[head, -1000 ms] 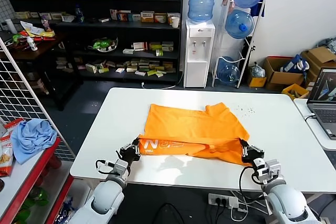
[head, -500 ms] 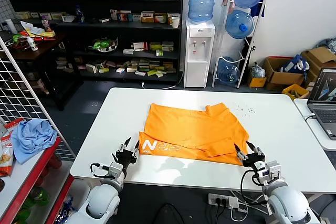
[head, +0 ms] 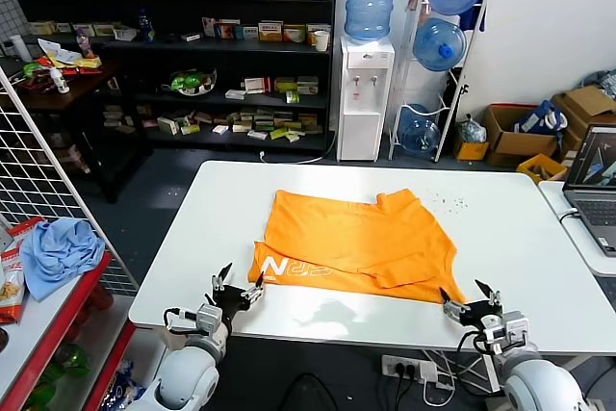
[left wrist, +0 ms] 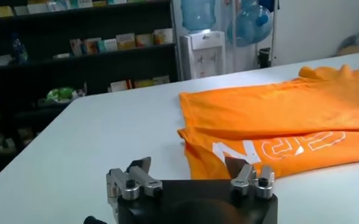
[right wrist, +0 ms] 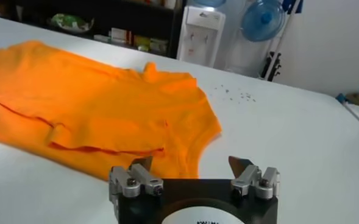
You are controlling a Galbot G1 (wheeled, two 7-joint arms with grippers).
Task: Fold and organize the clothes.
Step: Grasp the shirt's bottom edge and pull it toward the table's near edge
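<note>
Orange T-shirt (head: pixel 361 243) lies flat mid-counter, partly folded: near hem turned over so white lettering (head: pixel 308 269) shows along the near edge. Left gripper (head: pixel 234 293) sits at the near counter (head: pixel 520 238) edge just off the shirt's near-left corner, jaws wide, empty. Right gripper (head: pixel 471 301) just off the near-right corner, jaws wide, empty too.

Likely between folds. For the next one, pinch both near corners level, take only the layers meant, lift together and lay over evenly so the edge stays straight; the near-right corner looks a bit rumpled, hard to be sure.

Containers: none on the counter. Red rack (head: pixel 58 310) at left holds a light blue cloth (head: pixel 60 249) and a snack bag (head: pixel 12 271).
</note>
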